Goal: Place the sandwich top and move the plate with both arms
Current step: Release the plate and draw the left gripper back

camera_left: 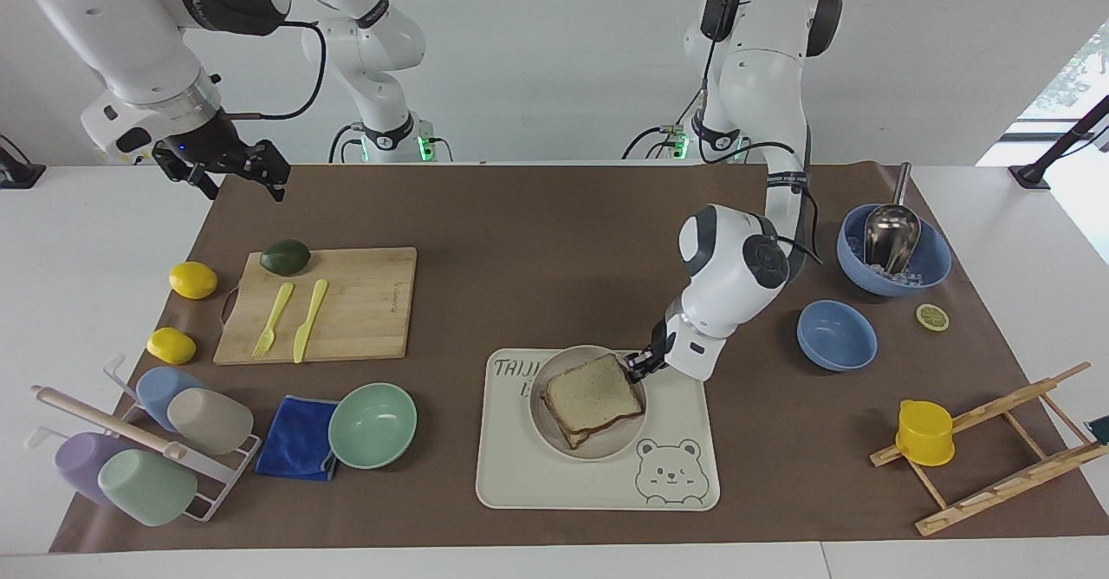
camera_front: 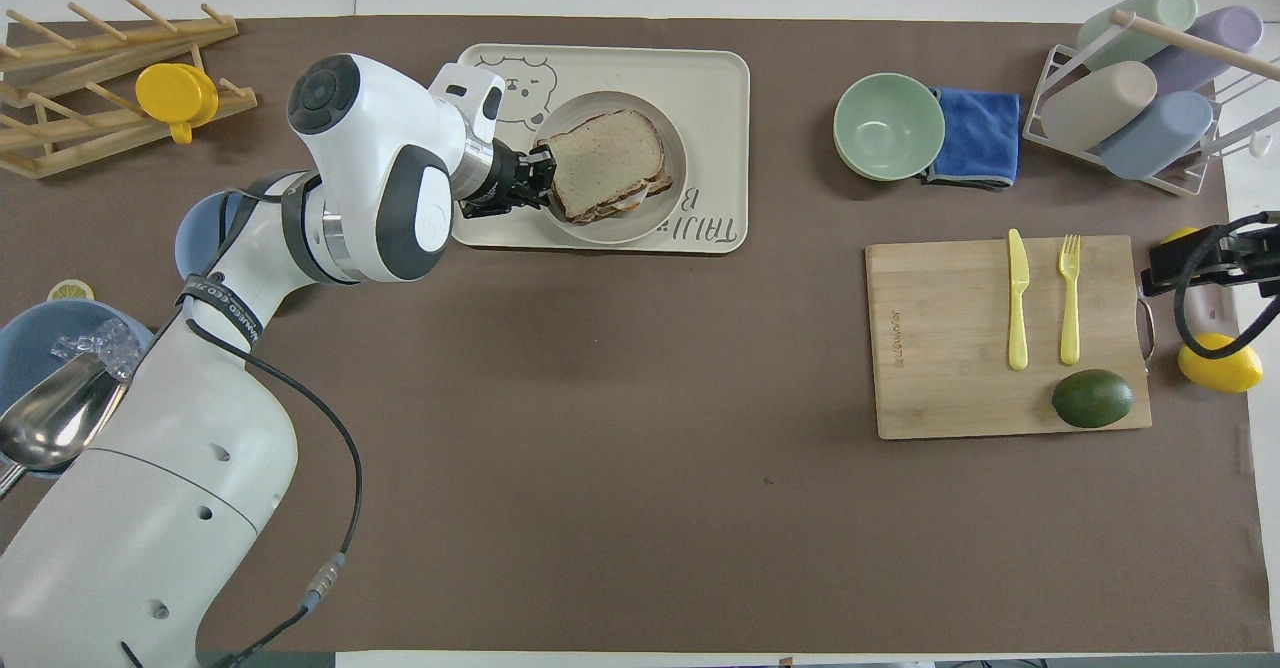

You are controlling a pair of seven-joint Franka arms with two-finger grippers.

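Brown mat (camera_left: 537, 241), one plate (camera_left: 554, 427), one sandwich top (camera_left: 593, 393), two grippers.

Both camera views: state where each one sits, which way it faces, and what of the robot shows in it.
Facing view: high across the table, looking at the robots; both white arms show, the left gripper at the small round off-white plate, the right gripper waiting over the table's edge.
Overhead view: above the robots' end, looking steeply down; the left arm shows, and the right gripper.
Shared: the plate, the square beige bread slice, the cream bear-print tray.
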